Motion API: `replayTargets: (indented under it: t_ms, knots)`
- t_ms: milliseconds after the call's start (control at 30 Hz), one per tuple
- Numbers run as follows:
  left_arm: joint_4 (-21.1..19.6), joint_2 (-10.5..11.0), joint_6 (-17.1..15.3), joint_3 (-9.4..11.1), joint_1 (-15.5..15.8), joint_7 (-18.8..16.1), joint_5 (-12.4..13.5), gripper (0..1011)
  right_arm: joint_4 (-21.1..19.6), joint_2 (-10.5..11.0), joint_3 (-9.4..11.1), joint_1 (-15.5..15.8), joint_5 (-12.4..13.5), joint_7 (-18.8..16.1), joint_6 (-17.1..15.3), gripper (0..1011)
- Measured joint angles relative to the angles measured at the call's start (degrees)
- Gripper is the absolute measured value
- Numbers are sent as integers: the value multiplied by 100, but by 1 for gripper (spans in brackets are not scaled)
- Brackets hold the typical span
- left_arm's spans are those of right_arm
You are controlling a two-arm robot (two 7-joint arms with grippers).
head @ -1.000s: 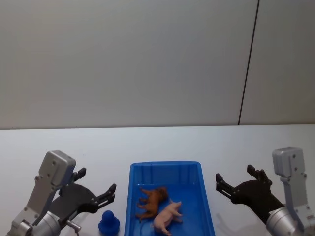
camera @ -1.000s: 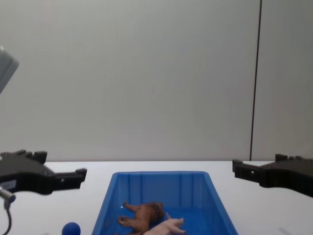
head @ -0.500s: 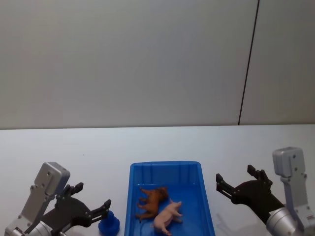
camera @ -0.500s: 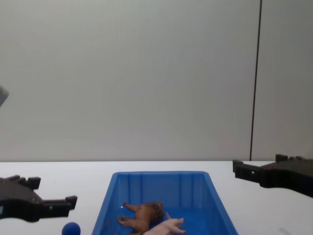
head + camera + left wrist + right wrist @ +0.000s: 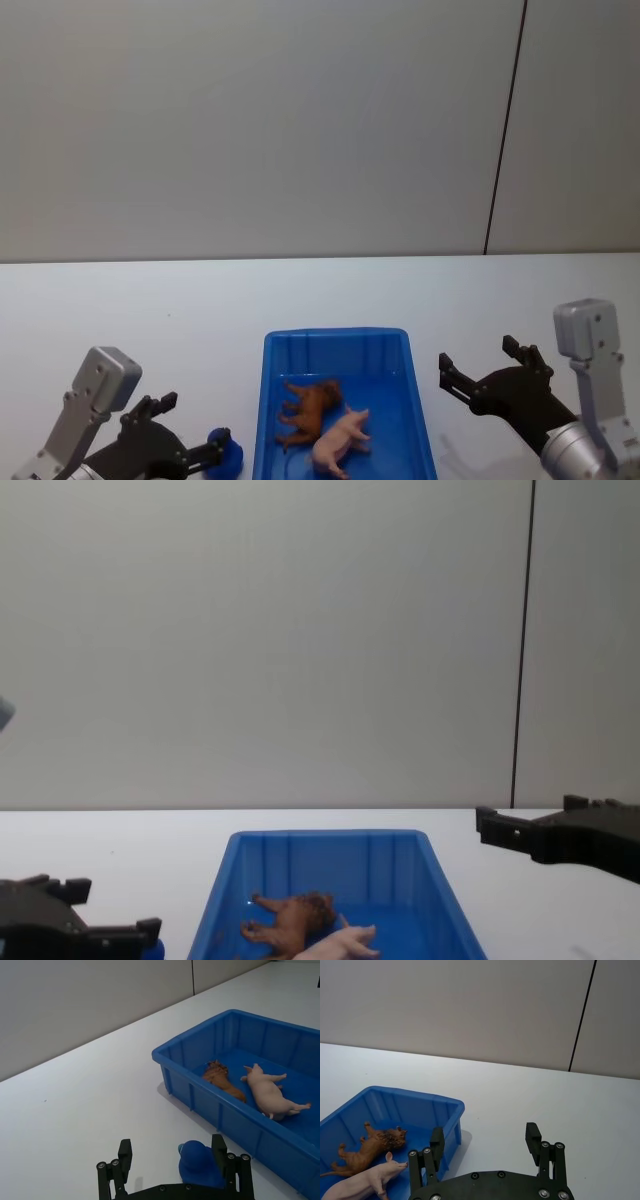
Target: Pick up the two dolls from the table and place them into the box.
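Both dolls are seen lying inside the rectangular bright blue plastic box [image 5: 340, 400]: the shaggy reddish-brown plastic dog-like figurine [image 5: 308, 405] on its side, with the pale pink plastic pig figurine [image 5: 340, 440] just beside it, touching or nearly so. The box sits on the flat white bench [image 5: 200, 300].

Over the last second the left gripper [image 5: 185, 450] has been lowered and drawn back toward the robot, fingers spread and empty; it is now low over the bench with the small blue ball-like toy [image 5: 197, 1162] between or just ahead of its fingers. The right gripper [image 5: 480, 375] has not moved, fingers released, hovering right of the box.

The left arm is probably reaching to grasp the blue toy.
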State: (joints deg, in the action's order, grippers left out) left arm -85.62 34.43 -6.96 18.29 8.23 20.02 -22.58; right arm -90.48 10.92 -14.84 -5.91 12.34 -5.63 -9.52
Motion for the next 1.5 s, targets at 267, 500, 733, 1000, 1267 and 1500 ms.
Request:
replayTargets:
  t_ms: [267, 500, 733, 1000, 1267, 1500]
  knots:
    - [238, -93, 54, 53, 96, 249, 46, 1003, 1, 0, 0, 0, 0, 0, 0, 1001]
    - [403, -174, 67, 96, 186, 404, 149, 967, 1, 0, 0, 0, 0, -1, 0, 1001]
    - [556, -253, 67, 140, 277, 491, 284, 785, 1, 0, 0, -1, 0, -1, 0, 1001]
    - [689, -328, 114, 183, 349, 542, 387, 547, 1, 0, 0, 0, 0, -1, 0, 1001]
    - [773, -380, 176, 205, 394, 552, 421, 322, 1, 0, 0, 0, 0, -1, 0, 1001]
    - [720, -374, 207, 198, 388, 516, 423, 282, 1, 0, 0, -1, 0, -1, 0, 1001]
